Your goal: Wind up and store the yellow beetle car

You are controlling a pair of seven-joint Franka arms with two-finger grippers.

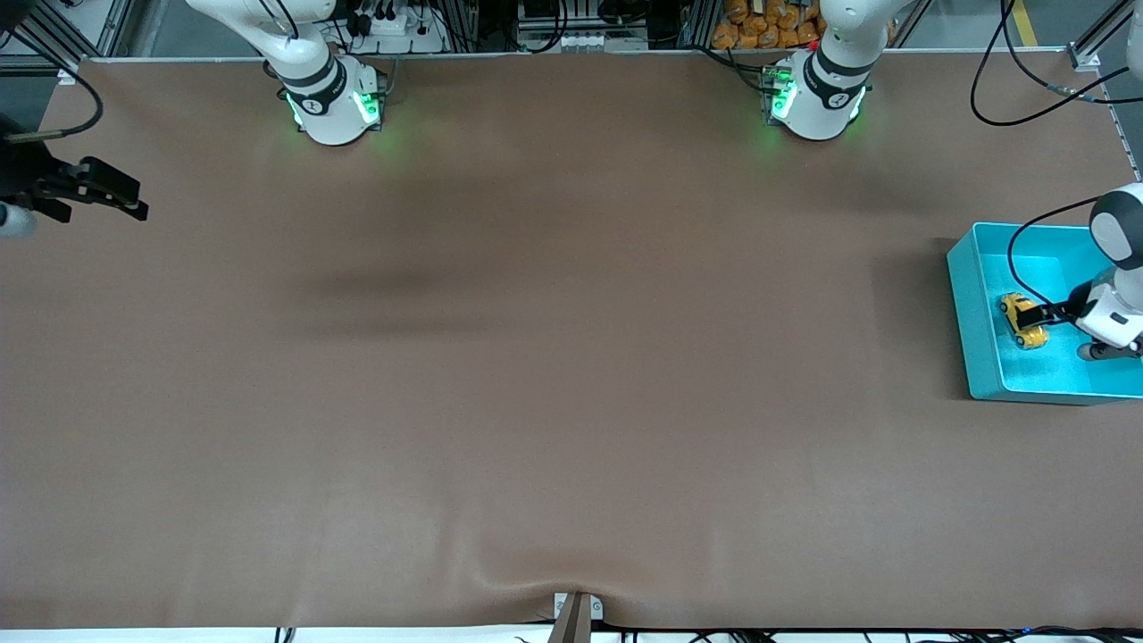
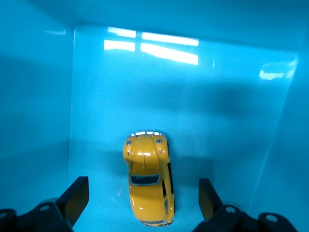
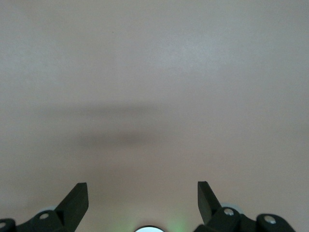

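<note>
The yellow beetle car point(image 1: 1012, 308) rests on the floor of the teal bin point(image 1: 963, 313) at the left arm's end of the table. My left gripper point(image 1: 1036, 317) is down in the bin, open, one finger on each side of the car and neither touching it. In the left wrist view the car point(image 2: 147, 179) lies between the fingers of the left gripper point(image 2: 143, 193), with the bin's walls point(image 2: 34, 96) all round. My right gripper point(image 1: 125, 198) waits open and empty over the right arm's end of the table; its wrist view point(image 3: 142, 193) shows only bare mat.
The brown mat point(image 1: 536, 357) covers the table. The bin's walls stand close round my left gripper. The arms' bases point(image 1: 335, 103) stand along the edge of the table farthest from the front camera.
</note>
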